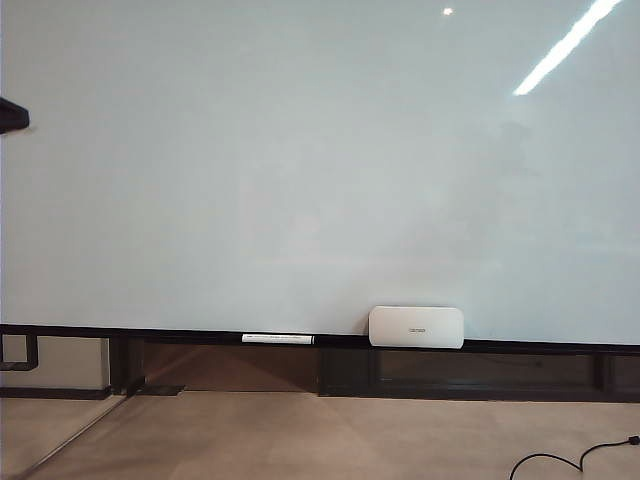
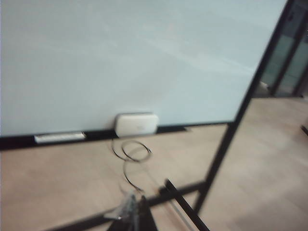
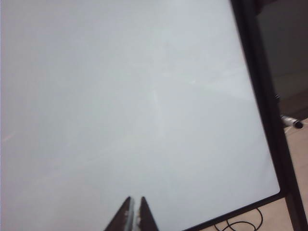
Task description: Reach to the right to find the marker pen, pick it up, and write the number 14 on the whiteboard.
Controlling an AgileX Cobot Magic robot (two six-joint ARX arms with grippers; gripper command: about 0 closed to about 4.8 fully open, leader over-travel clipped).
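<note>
The whiteboard point(image 1: 300, 160) is a large glossy pale board with a thin black bottom rail, and it fills the exterior view. Its surface is blank, so the number 14 is out of view. In the right wrist view the marker pen point(image 3: 291, 122) shows as a whitish end with a dark nib, past the board's black side frame point(image 3: 262, 96). My right gripper point(image 3: 134, 206) is shut and empty, pointing at the whiteboard point(image 3: 120, 96). My left gripper point(image 2: 134, 204) is blurred, its fingers together with nothing between them, above the floor in front of the whiteboard point(image 2: 120, 57). Only my left gripper shows in the exterior view.
A white rounded box point(image 1: 416, 326) and a long capped white marker point(image 1: 277, 339) sit on the bottom rail point(image 1: 150, 334). A cable point(image 2: 132, 154) loops on the floor below the box point(image 2: 136, 124). The dark tip of my left gripper pokes in at the exterior view's left edge.
</note>
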